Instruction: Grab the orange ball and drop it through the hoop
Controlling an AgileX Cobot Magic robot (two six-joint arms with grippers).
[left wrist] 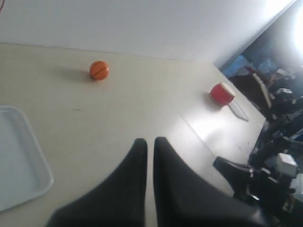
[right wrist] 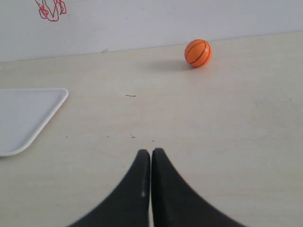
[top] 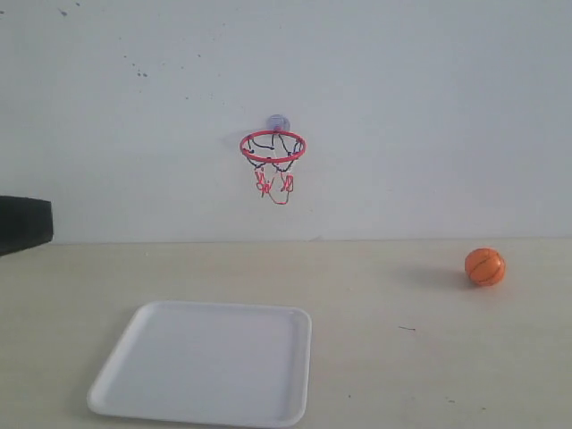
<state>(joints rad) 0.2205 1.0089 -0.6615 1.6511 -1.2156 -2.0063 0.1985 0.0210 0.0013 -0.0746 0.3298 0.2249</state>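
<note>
The orange ball (top: 484, 266) rests on the table at the right, close to the wall; it also shows as the ball (left wrist: 99, 70) in the left wrist view and the ball (right wrist: 197, 52) in the right wrist view. The hoop (top: 273, 148), a red ring with a string net, hangs on the wall by its round mount (top: 278, 121); only its net (right wrist: 49, 9) shows in the right wrist view. My left gripper (left wrist: 150, 140) is shut and holds nothing, far from the ball. My right gripper (right wrist: 151, 152) is shut and holds nothing, well short of the ball.
A white tray (top: 207, 362) lies on the table below the hoop, toward the front left. A dark part of the left arm (top: 24, 223) shows at the left edge. A red cylindrical object (left wrist: 221, 93) sits near the table's far edge, with clutter beyond.
</note>
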